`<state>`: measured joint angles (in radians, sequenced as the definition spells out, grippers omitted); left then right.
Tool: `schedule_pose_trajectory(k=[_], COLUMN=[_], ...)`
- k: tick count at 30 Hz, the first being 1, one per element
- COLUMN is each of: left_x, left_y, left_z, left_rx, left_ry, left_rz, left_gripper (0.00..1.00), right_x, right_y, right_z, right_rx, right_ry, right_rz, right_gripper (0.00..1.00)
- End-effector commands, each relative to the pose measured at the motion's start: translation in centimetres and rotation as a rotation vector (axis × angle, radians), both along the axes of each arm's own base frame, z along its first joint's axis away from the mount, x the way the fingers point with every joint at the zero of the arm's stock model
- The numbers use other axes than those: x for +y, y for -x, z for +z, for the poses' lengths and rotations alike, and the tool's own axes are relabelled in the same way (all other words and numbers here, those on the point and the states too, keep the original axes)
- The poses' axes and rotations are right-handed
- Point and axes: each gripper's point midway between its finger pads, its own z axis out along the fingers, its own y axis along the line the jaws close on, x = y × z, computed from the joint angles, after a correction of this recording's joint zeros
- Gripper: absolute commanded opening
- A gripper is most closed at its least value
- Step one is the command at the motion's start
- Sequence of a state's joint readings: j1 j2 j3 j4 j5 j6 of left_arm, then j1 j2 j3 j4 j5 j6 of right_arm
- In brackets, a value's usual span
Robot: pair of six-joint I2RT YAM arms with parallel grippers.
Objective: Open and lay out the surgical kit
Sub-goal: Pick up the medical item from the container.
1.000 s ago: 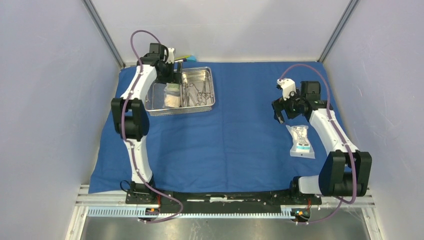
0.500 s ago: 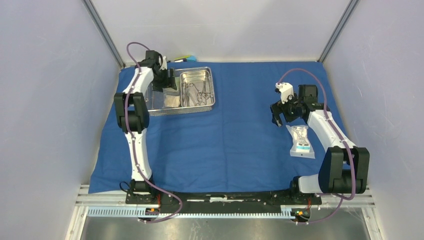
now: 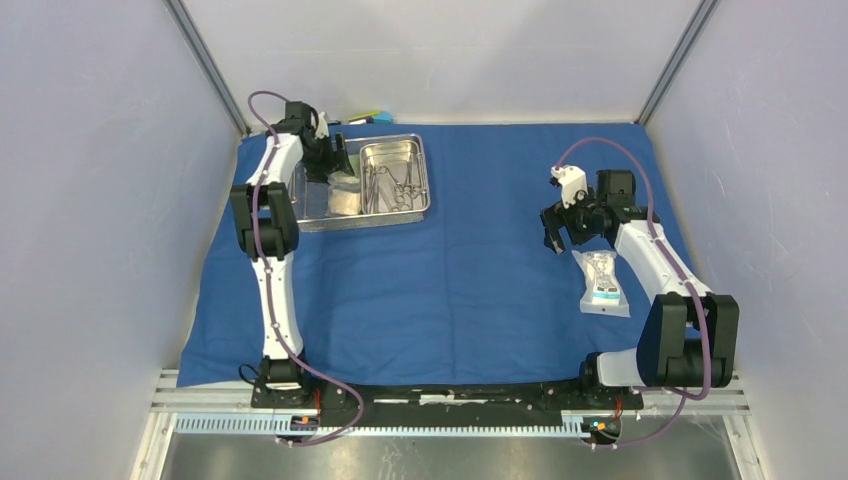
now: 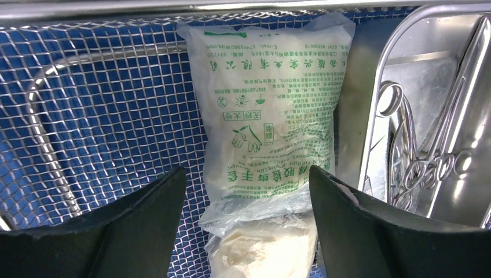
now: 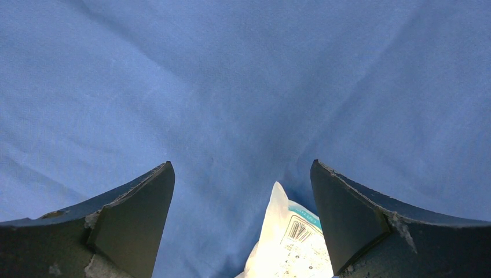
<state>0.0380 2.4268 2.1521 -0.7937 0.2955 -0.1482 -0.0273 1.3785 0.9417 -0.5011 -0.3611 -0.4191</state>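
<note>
Coming down, the left gripper (image 4: 246, 174) is hanging wide open, empty, over the glove packet (image 4: 272, 116) in the wire-mesh tray (image 4: 116, 116); the right gripper (image 5: 243, 168) is hovering open, empty, above the blue cloth (image 5: 231, 87).

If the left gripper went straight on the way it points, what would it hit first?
The left gripper would likely meet the green-printed packet first; it lies in the mesh tray, framed by the open jaws. Depth is unclear.

Packet (image 5: 289, 250) cut off at bottom edge; steel pan (image 4: 428, 75) cropped right.
</note>
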Motion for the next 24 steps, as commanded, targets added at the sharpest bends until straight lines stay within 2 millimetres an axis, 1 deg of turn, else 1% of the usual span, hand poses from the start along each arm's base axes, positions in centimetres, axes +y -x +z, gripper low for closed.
schedule_pose_trajectory(k=[1,3,8,11,13,15,19,21,24], left_x=[-1.3,-1.6,-2.0,-1.8,-1.6,-1.3,-1.0,-0.9,-0.8], left_y=[0.1,0.1,0.1,0.1,-0.1,-0.2,-0.2,-0.2,0.0], left_z=[0.2,0.7,1.9,2.5,3.0,3.8,6.2,7.6,10.4], left_rx=[0.014,0.000,-0.017,-0.026,-0.041,-0.057,-0.109,-0.142,-0.206], left_ry=[0.083,0.106,0.150,0.162,0.164,0.165,0.163,0.153,0.144], left_rz=[0.007,0.006,0.002,0.016,0.026,0.029,0.012,-0.002,-0.029], left_gripper=[0.81,0.79,0.61,0.50,0.45,0.38,0.16,0.11,0.08], right_x=[0.1,0.1,0.1,0.1,0.1,0.0,0.1,0.4,1.3], right_y=[-0.4,-0.3,-0.4,-0.3,-0.2,-0.3,-0.7,-1.3,-2.3], right_z=[0.2,0.1,0.0,0.1,-0.1,-0.1,0.4,1.3,2.7], right_rx=[-0.022,-0.019,-0.015,-0.016,-0.012,-0.012,-0.005,-0.027,-0.057], right_ry=[-0.007,-0.007,-0.009,-0.009,-0.009,-0.002,-0.004,-0.021,-0.062], right_rz=[0.000,-0.002,-0.003,-0.003,-0.001,-0.007,0.001,0.015,0.042], right_gripper=[0.95,0.95,0.95,0.95,0.95,0.95,0.95,0.95,0.95])
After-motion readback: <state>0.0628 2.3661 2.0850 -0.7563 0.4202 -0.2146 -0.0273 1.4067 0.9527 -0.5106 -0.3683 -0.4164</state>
